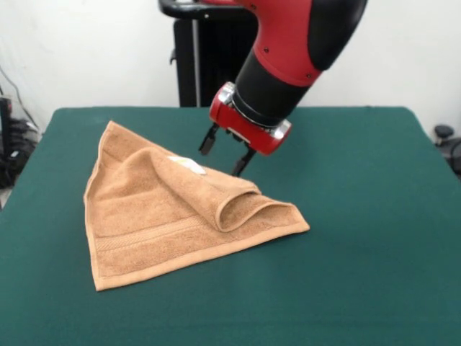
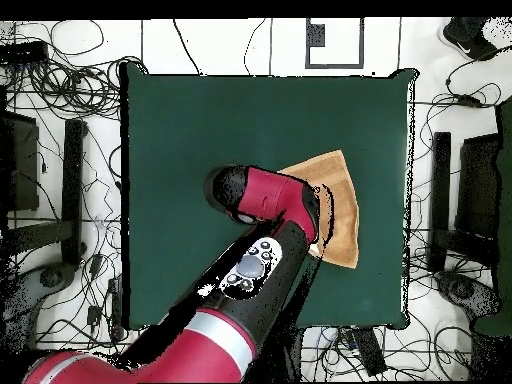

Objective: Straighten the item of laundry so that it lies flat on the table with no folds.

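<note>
The item of laundry [image 1: 151,216], an orange-tan terry towel, lies on the green table [image 1: 360,216] left of centre. One of its corners is folded back over the middle, making a raised loop near its right tip, and a white tag [image 1: 189,166] shows on top. My gripper [image 1: 225,153] hangs open just above the towel's far edge, beside the tag, with nothing between its fingers. In the overhead view the arm covers part of the towel [image 2: 340,205] and hides the gripper.
Bare green felt [image 2: 200,130] spreads wide around the towel on every side. Cables [image 2: 60,80] and dark stands [image 2: 75,190] ring the table on the floor. A shoe [image 2: 470,35] shows at the overhead view's top right corner.
</note>
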